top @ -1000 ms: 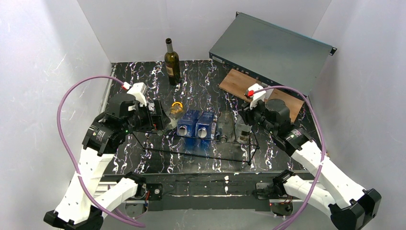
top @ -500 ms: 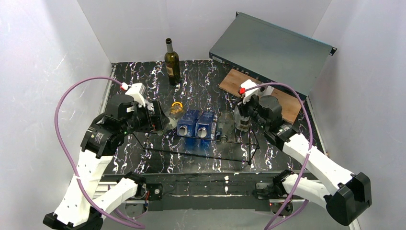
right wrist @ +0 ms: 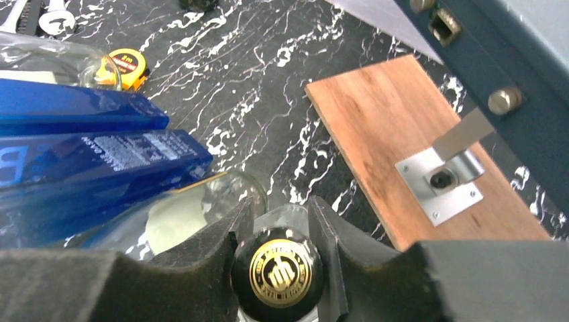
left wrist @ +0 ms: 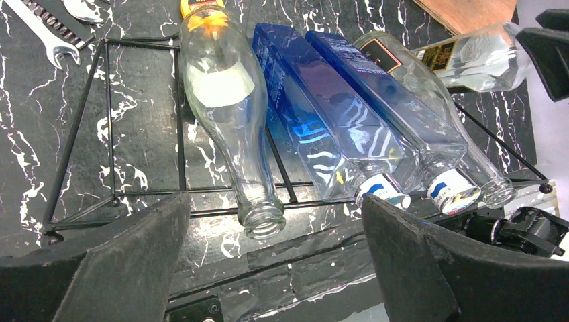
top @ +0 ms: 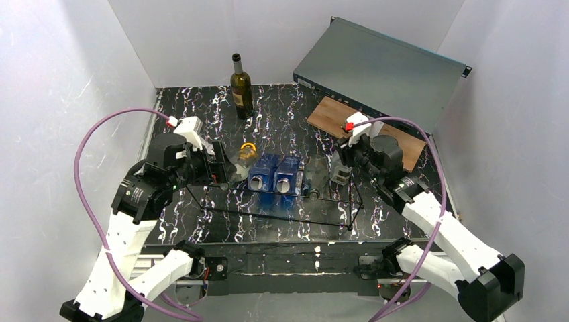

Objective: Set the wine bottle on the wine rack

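- The right arm's jaws (right wrist: 280,213) pinch the black, gold-crested cap of the wine bottle (right wrist: 276,272), a clear one with a dark label (the cap faces the wrist camera squarely).
- That bottle hangs tilted over the right end of the wine rack (left wrist: 280,169), which lies along the near edge of the table (top: 288,111). I cannot tell whether the glass touches the wire rods.
- Four other bottles lie side by side on the rack, necks toward the near edge. From the left they are a clear bottle (left wrist: 225,100), a pair of blue square bottles (left wrist: 315,127), and a dark-labelled clear bottle (left wrist: 429,100).
- The left arm's jaws (left wrist: 274,208) are spread wide with nothing held, at the rack's left end.
- A dark bottle (top: 241,87) stands upright by the far edge, left of the middle.
- A yellow tape measure (right wrist: 124,64) sits just beyond the rack.
- A wooden board (right wrist: 402,147) lies toward the far right corner, with a grey metal case (top: 379,67) behind it.
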You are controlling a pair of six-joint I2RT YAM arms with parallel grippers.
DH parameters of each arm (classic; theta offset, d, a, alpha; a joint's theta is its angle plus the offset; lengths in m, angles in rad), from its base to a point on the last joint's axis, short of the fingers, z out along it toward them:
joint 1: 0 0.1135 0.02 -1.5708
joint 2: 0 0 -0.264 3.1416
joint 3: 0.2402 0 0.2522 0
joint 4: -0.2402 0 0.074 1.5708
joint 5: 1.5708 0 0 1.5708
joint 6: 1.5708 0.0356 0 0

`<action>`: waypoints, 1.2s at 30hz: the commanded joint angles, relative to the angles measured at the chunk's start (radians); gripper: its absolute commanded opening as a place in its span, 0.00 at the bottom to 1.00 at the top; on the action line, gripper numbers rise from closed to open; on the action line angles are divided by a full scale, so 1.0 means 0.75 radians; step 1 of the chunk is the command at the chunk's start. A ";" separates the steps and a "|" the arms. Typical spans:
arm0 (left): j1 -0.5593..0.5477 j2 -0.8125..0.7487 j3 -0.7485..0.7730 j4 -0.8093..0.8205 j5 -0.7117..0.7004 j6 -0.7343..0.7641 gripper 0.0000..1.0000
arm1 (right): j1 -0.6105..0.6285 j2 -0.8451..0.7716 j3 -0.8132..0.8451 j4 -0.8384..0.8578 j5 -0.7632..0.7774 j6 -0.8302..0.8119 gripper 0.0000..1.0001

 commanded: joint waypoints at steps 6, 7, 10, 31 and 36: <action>-0.003 0.040 -0.014 0.029 0.047 -0.003 0.98 | -0.007 -0.149 0.003 -0.247 -0.044 0.205 0.60; -0.002 0.041 -0.015 0.031 0.053 -0.006 0.98 | -0.007 -0.150 0.006 -0.255 -0.048 0.208 0.61; -0.003 0.033 -0.014 0.033 0.059 -0.007 0.98 | -0.008 -0.145 0.022 -0.276 -0.082 0.209 0.63; -0.003 0.015 -0.017 0.010 0.045 -0.010 0.98 | -0.007 -0.189 0.018 -0.313 -0.230 0.346 0.54; -0.002 0.016 -0.014 0.014 0.051 -0.013 0.98 | -0.007 -0.209 0.024 -0.377 -0.260 0.378 0.53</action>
